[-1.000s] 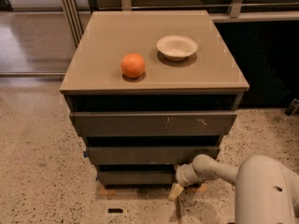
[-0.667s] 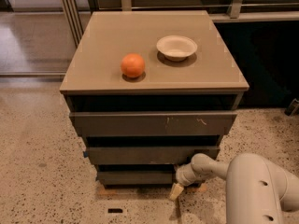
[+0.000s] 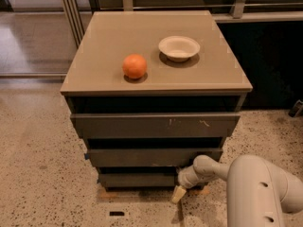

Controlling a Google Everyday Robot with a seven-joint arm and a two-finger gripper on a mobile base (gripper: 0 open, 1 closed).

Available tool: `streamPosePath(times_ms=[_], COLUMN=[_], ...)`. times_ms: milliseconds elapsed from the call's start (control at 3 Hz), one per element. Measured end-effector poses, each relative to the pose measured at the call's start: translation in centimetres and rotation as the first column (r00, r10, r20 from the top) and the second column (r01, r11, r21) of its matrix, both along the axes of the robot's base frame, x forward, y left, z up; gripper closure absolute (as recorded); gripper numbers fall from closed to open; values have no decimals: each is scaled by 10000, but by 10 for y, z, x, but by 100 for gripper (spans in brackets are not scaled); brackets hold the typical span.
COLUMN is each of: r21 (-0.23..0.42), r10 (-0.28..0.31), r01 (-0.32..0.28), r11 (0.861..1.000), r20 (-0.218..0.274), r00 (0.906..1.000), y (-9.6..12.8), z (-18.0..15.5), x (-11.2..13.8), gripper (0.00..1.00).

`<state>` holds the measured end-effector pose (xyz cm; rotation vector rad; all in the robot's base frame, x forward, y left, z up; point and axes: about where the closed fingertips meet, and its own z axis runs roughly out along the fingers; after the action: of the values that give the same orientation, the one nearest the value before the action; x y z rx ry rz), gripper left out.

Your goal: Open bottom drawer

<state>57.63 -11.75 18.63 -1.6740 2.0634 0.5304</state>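
Change since the last second: very little. The gripper (image 3: 178, 193) sits at the same spot, low at the right end of the bottom drawer (image 3: 137, 179), just in front of its right corner and close above the speckled floor (image 3: 42, 174). The large pale arm link (image 3: 260, 193) swelled slightly toward the cabinet and stayed there, and the wrist barely moved.

The bottom drawer, the narrowest and lowest of the three dark fronts, shows no outward travel. It lies set back under the middle drawer (image 3: 142, 157), which in turn lies under the wide scratched top drawer (image 3: 151, 125).

Our reading is that the pull has not started. The arm seems to be settling its contact at the drawer's right edge, so the task is in approach and nothing is done yet.

Arm pose: it enters from lower right. The thick link fills the bottom right corner, and a thinner forearm reaches left and slightly down to the wrist. The cream tip points downward and to the left. The gripper is spread, but we cannot tell whether it touches the drawer front.

On the cabinet top (image 3: 109, 41) an orange (image 3: 135, 66) and a shallow white bowl (image 3: 179, 47) stand apart, undisturbed.
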Motion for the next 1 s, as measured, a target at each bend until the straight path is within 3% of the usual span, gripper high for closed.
streamPosePath(times_ms=[1000], r21=[-55], r10=[34], r01=[-42], r11=[10000], r20=[-1353], r00=[9908], y=[3], z=[-9], x=[-20], gripper=[0])
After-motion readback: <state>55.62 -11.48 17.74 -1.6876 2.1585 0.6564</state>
